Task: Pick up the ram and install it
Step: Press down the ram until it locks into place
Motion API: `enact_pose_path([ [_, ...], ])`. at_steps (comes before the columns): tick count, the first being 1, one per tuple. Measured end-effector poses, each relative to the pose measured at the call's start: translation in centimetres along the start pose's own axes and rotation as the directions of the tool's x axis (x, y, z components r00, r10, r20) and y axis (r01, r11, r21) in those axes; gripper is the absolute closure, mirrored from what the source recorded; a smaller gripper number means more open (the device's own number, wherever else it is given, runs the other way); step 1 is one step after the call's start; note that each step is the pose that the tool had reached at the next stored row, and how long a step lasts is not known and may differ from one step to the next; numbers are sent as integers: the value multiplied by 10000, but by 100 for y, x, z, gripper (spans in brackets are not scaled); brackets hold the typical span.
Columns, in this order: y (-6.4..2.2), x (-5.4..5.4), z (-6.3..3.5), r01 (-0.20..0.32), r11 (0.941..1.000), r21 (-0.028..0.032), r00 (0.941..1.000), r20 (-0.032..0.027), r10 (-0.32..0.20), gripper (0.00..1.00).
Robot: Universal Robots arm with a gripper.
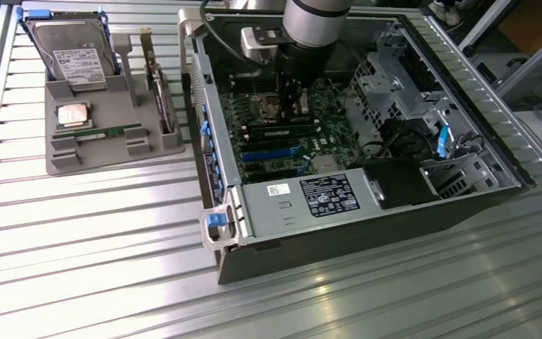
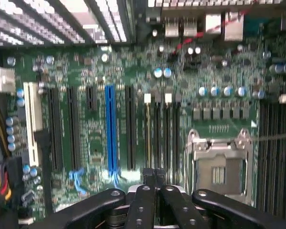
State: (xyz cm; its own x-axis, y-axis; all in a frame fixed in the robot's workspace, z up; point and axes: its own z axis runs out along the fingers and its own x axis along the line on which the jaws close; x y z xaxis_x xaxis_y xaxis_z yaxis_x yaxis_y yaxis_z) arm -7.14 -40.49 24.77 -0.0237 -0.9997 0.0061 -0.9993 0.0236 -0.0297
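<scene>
Inside the open computer case at the exterior view's right, the gripper hangs over the motherboard with fingers pressed together, empty, while the ram lies on the grey holder, well apart at the left.

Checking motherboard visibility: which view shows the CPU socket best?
The wrist view: the CPU socket faces the camera, with its metal frame plain to see. In the exterior view, the arm covers part of it.
</scene>
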Motion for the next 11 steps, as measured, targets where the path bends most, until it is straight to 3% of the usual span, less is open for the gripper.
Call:
enact_pose_path([
  [2,107,4,3,-1,10000,1,10000,12,1,90],
  [11,242,6,69,-1,10000,2,10000,17,1,90],
])
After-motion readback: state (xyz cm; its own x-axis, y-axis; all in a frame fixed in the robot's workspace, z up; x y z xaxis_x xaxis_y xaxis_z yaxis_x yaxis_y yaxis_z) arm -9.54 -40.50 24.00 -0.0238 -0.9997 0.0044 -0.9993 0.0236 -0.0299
